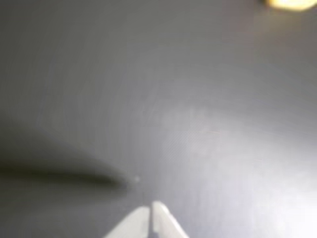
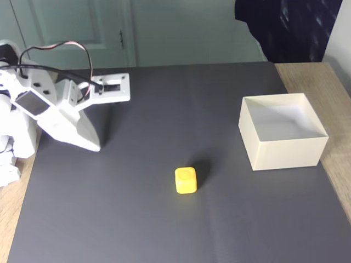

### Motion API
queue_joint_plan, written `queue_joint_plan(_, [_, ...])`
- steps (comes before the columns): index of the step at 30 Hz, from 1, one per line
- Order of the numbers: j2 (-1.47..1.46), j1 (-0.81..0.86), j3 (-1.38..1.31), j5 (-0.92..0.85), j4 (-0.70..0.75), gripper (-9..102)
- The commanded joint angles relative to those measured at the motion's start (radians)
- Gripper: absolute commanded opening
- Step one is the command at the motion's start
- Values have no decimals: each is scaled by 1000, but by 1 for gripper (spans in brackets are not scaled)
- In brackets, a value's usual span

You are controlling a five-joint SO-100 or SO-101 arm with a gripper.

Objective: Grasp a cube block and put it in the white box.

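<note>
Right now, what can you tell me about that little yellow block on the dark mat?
The cube block is small, bright yellow, with rounded edges and a faint circular mark on its top face; it looks like smooth plastic. It sits flat and upright on the dark grey mat, near the middle, casting a small shadow to its right in the fixed view. Nothing touches it: the white box stands apart to its right and the gripper is well away on the left.

A light wooden counter carries a dark grey matte sheet. On the sheet rest a small bright yellow rounded cube and, well apart, a square cream-white open box.
</note>
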Motion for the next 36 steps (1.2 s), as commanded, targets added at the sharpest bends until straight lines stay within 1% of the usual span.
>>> queue_joint_plan(1, [-181,21,-124,18,-97,0])
queue_joint_plan(3, [-362,44,-219,49,-186,0])
queue_joint_plan(7, [-698,91,-436,110,-295,0])
queue_joint_plan(13, [-1000,161,-707,178,-327,0])
queue_joint_plan(18, [-1160,181,-847,196,-351,1])
queue_joint_plan(25, [-1325,184,-977,192,-377,1])
queue_joint_plan(36, [-1454,233,-1057,233,-413,7])
